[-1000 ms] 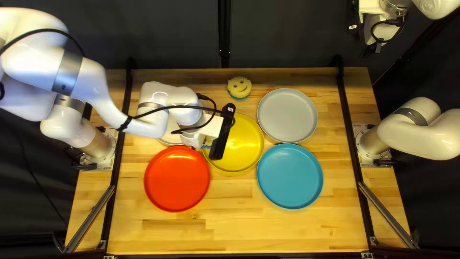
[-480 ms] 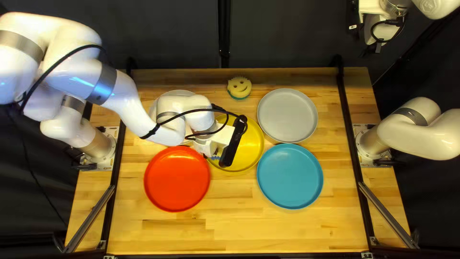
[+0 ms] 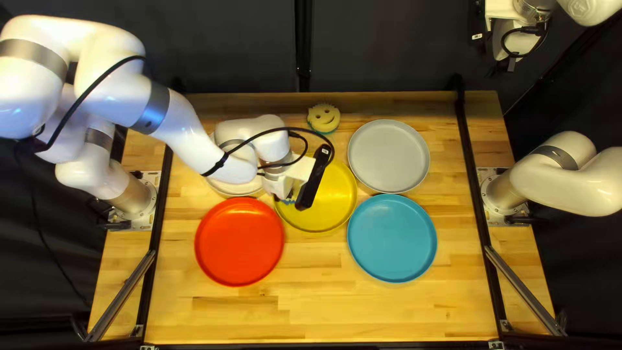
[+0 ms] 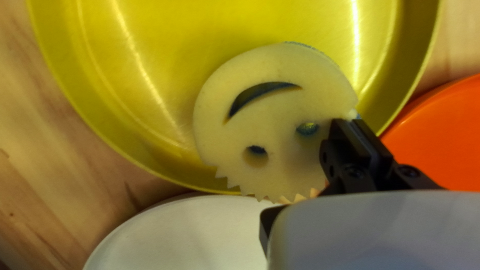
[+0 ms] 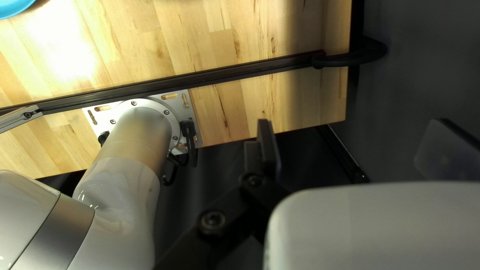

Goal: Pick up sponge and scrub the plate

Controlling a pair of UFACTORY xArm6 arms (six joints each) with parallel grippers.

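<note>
Shifted farther over the yellow plate [image 3: 337, 207] since a second ago, the left gripper [image 3: 280, 187] seems clamped on a sponge [image 4: 280, 110] over that plate's left side. Nearer lies a red plate [image 3: 240, 241]; beyond the yellow one, a second sponge [image 3: 323, 119]; farther off, the right gripper [image 3: 508, 63], fingers apart.

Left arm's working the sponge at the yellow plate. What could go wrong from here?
Two risks:
1. Weak hold. The left claw pinches the sponge at its edge, beside one eye hole, so it may twist or slip under scrubbing pressure.
2. Plate skid. The sponge is near the rim of the yellow plate, and the red plate sits right alongside; a sideways push might shove them together.
</note>
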